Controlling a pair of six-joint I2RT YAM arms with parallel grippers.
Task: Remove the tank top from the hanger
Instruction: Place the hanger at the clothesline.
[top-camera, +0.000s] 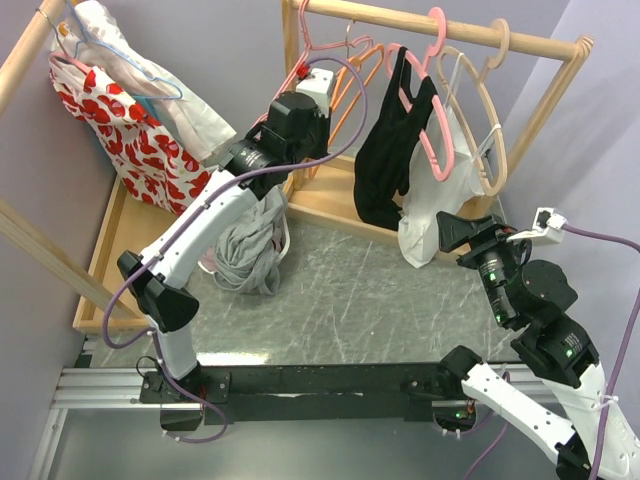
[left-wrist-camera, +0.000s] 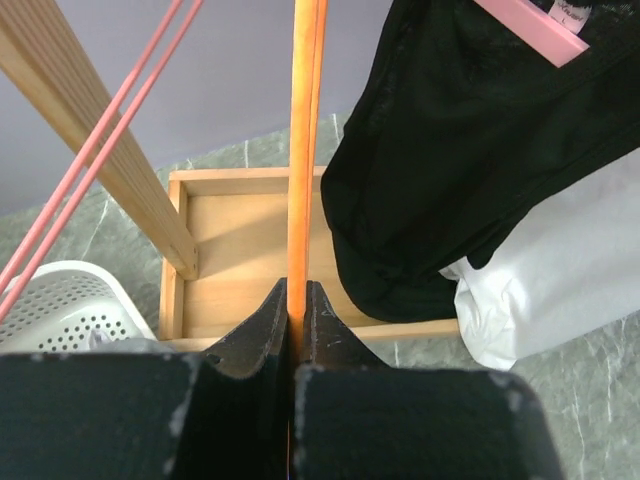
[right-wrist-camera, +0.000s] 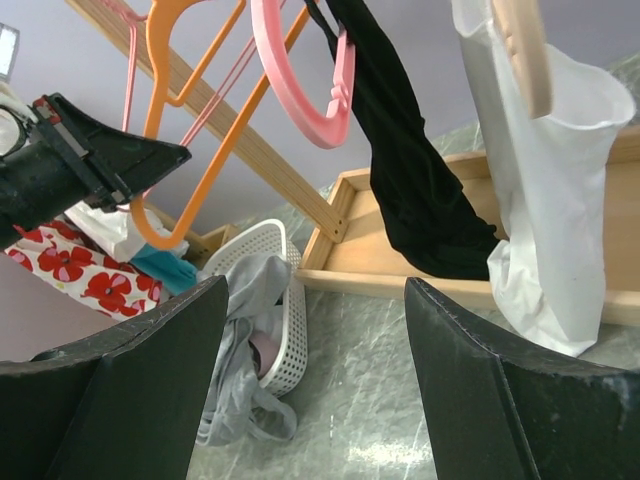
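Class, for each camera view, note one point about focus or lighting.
Top view: even soft light, faint shadows on the table. Left wrist view: the left gripper is a dark blur near the lens, the orange hanger it pinches crisper. Right wrist view: the right gripper looms dark and soft; the black top is clear.

The table (top-camera: 360, 300) has a grey-green top veined like marble. Two shallow wooden trays sit on it as rack bases: the right tray (top-camera: 335, 200) at the far side and the left tray (top-camera: 108, 250) along the left edge. A white perforated basket (right-wrist-camera: 285, 320) stands on the top between them, just beside the near corner of the right tray. Grey cloth (top-camera: 250, 250) is heaped in it and spills over the rim down to the table. A black beam (top-camera: 320, 382) runs along the near edge.
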